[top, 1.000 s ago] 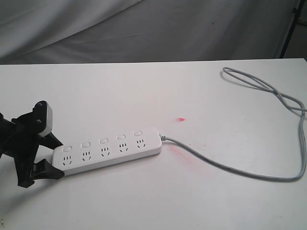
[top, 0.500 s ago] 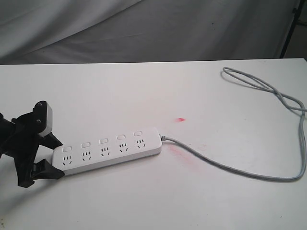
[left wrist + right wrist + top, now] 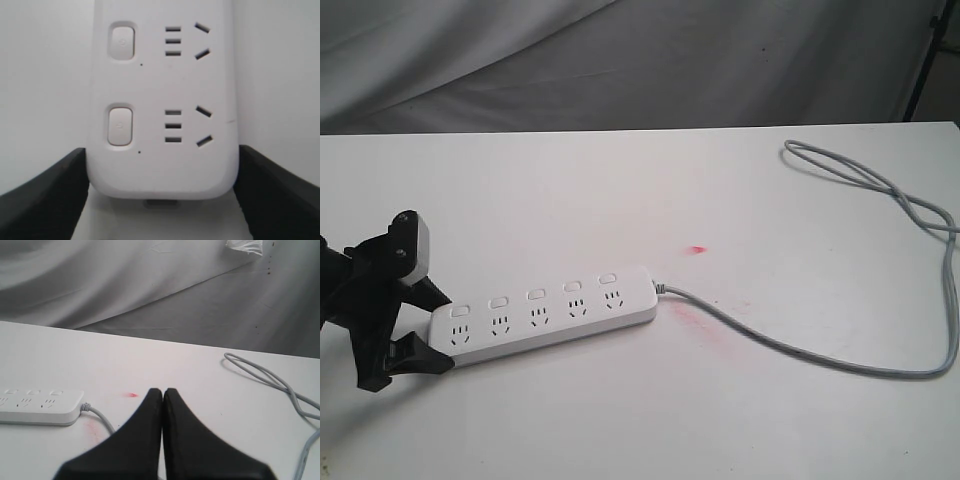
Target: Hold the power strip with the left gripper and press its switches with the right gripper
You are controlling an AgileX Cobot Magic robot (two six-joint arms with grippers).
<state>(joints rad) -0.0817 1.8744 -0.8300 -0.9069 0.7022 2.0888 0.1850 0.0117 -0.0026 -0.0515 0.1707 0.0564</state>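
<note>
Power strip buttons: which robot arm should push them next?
Right. The left tool clamps the power strip at its end, a finger on each side, so it is busy. The right tool is shut, holds nothing and points over the open table, with the strip off to its left, so it could likely poke the switches.

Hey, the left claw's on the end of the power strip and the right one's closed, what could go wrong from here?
1. The left gripper clamps only one end of the power strip, so pressing the switches farthest from it might swing the strip.
2. The right gripper, shut, is on the side where the grey cord loops; reaching in might snag it.
</note>
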